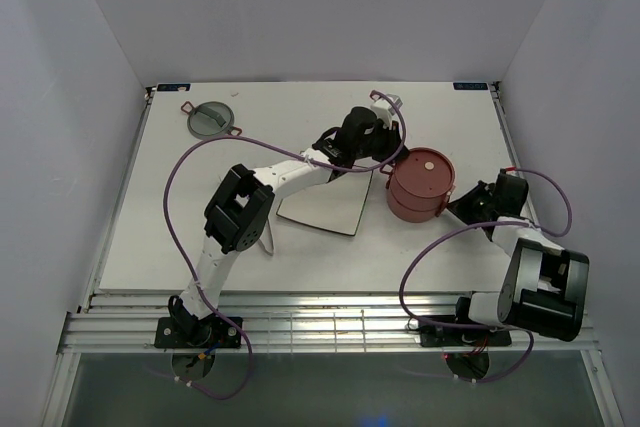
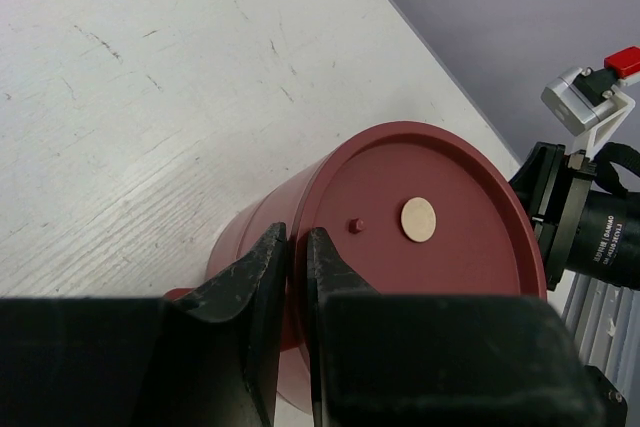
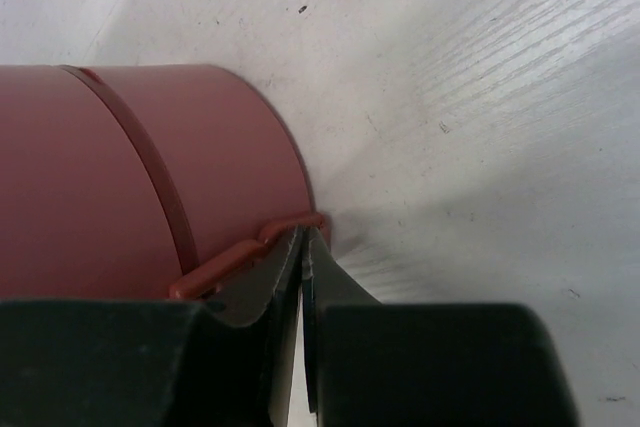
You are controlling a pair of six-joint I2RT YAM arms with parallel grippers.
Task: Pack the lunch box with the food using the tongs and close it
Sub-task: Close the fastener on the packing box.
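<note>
From above, the lunch box (image 1: pixel 420 187) stands stacked at 3 o'clock of the square plate (image 1: pixel 325 205). The grey-green top lid (image 1: pixel 210 119) lies well apart toward 10 o'clock. The left wrist and top views show the left gripper (image 2: pixel 297 239), narrowly parted and nipping the red disc lid (image 2: pixel 430 247) by its rim. The right wrist and top views show the right gripper (image 3: pixel 302 242), fully closed and empty, tips touching a side handle (image 3: pixel 240 257). Bare table (image 1: pixel 250 237) lies at 7 o'clock; its right edge is near.

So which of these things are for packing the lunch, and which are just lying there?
For the job:
- red lunch box, stacked, red lid on
- grey-green lid, far off by itself

Just lying about:
- square plate

No tongs or food can be seen.
</note>
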